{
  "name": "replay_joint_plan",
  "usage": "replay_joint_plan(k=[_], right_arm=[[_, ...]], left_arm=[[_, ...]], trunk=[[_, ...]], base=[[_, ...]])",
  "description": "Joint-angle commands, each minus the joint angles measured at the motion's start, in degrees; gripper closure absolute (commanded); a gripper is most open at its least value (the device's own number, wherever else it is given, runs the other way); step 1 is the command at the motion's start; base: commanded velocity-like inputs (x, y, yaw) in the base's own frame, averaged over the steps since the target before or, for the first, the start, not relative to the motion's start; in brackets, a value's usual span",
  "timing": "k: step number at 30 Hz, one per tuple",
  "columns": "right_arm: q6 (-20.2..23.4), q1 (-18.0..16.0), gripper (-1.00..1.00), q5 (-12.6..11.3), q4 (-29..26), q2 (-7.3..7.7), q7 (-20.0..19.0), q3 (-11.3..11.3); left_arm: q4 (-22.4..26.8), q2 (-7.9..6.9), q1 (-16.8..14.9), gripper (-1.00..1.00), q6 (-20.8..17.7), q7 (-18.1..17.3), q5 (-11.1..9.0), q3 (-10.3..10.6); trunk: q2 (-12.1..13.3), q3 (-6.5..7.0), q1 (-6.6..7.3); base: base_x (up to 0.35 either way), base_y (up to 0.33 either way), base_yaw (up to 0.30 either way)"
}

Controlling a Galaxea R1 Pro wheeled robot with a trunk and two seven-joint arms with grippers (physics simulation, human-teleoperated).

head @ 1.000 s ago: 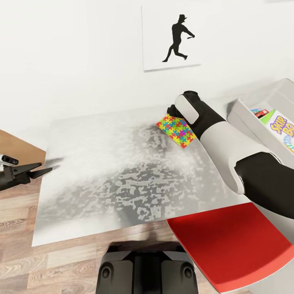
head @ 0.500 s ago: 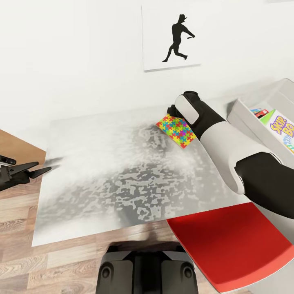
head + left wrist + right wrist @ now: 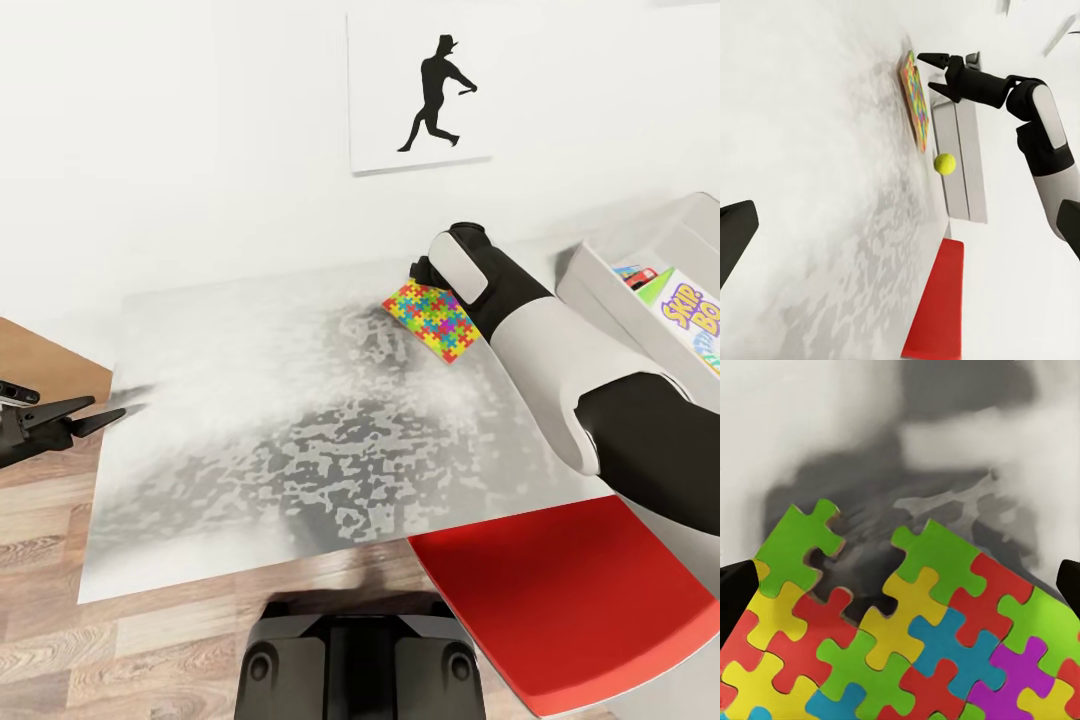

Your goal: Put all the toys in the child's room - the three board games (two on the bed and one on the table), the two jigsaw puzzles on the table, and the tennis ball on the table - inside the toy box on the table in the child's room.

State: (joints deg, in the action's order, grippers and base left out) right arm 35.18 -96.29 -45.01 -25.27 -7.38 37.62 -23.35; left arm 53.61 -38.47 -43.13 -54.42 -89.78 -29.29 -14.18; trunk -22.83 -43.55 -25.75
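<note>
The pale bench [image 3: 250, 400] is seen against the white wall, with the grey toy box [image 3: 610, 290] set at its right end, and a Skip-Bo game [image 3: 695, 315] is held inside that box. A jigsaw puzzle [image 3: 432, 319] is laid flat near the bench's far edge, just left of the toy box, and the right pincer [image 3: 931, 73] is poised at it with jaws parted and nothing gripped. The left pincer [image 3: 85, 413] is held off the bench's left edge, parted and empty, while a tennis ball [image 3: 944, 163] is seen beside the toy box.

One readable label from my seat.
I read "SKIP BO" on the game box [image 3: 693, 318] inside the toy box [image 3: 600, 300].
</note>
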Motion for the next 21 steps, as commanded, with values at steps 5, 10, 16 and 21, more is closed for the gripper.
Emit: replay_joint_plan(k=[5,10,16,21], right_arm=[[0.18,-0.26,-1.00,-0.52,-0.06,0.05,0.47,-0.40],[0.23,-0.48,-1.00,-0.52,-0.21,0.01,0.52,-0.32],[0.21,-1.15,-1.00,-0.52,-0.13,0.06,0.52,-0.30],[0.17,-1.54,-1.00,-0.52,0.00,0.08,0.52,-0.30]], left_arm=[[0.01,-0.02,-0.02,-1.00,-0.55,-0.22,0.01,0.03],[0.01,-0.02,-0.02,-1.00,-0.48,-0.22,0.02,0.03],[0.01,-0.02,-0.02,-1.00,-0.44,-0.22,0.02,0.03],[0.01,-0.02,-0.02,-1.00,-0.43,-0.22,0.02,0.03]], trunk=[[-0.09,-0.17,-0.03],[-0.09,-0.29,-0.03],[-0.09,-0.45,-0.03],[-0.09,-0.60,-0.03]], base=[[0.000,0.000,0.000],[0.000,0.000,0.000],[0.000,0.000,0.000],[0.000,0.000,0.000]])
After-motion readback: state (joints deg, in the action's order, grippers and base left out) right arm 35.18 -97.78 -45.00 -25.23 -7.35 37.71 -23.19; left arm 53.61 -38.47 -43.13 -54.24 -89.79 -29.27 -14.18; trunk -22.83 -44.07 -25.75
